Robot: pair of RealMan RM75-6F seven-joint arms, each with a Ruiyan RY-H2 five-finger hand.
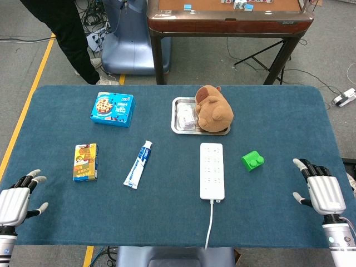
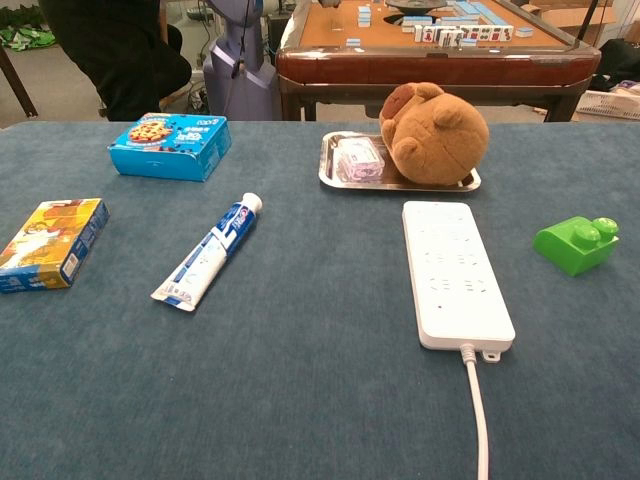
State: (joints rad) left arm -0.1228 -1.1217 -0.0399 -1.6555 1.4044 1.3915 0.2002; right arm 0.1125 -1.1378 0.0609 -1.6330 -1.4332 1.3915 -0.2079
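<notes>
Both hands rest released, fingers apart, at the table's near corners: left hand (image 1: 15,201) nearest the yellow box (image 1: 85,162), right hand (image 1: 320,189) nearest the green block (image 1: 252,161); a small packet, apparently, shares the tray (image 1: 177,117) with the plush toy (image 1: 213,109)

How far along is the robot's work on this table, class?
Looks done: the plush toy and a small packet lie in the tray. In hand: nothing; the left hand and right hand rest open at the table's near corners. Untouched: cookie box, yellow box, toothpaste, power strip, green block.
</notes>
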